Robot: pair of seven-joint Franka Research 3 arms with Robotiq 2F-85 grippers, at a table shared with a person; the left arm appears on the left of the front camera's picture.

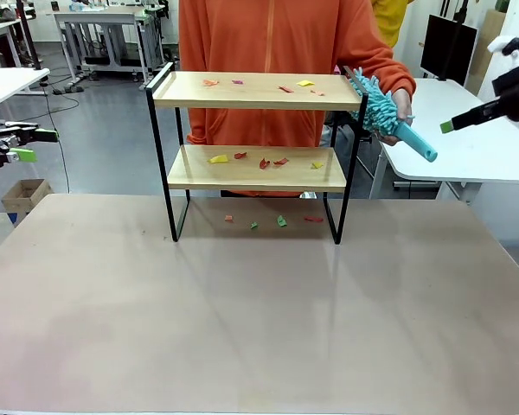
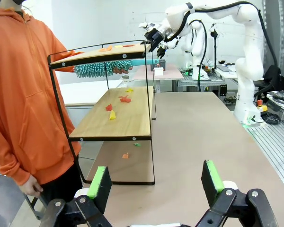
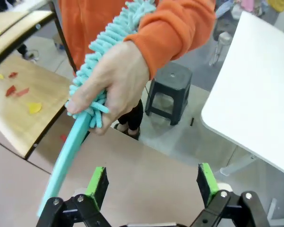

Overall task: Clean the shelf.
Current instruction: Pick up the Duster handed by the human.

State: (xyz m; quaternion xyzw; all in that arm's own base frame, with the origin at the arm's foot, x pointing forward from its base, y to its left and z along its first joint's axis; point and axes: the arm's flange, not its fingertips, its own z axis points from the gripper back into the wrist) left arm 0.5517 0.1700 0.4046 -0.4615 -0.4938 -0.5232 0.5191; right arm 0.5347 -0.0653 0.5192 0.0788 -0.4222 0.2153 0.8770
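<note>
A two-tier shelf [image 1: 258, 91] is set on the far part of the worktop [image 1: 242, 328]. Coloured paper scraps [image 1: 219, 159] are scattered on both boards and on the worktop beneath. A teal duster [image 1: 376, 104] is held by its fluffy head in a person's hand [image 1: 404, 107] beside the shelf's right end, with its handle pointed toward the right end effector [image 1: 450, 125]. The left end effector [image 1: 30, 144] is seen at the left edge, well apart from the shelf, with its fingers spread.

No text, label, brand or number is showing clearly enough to read. A small white card [image 2: 158, 71] is standing on a far counter, well beyond the left fingers [image 2: 100, 187], and anything printed on it is coming out too small to read.
</note>
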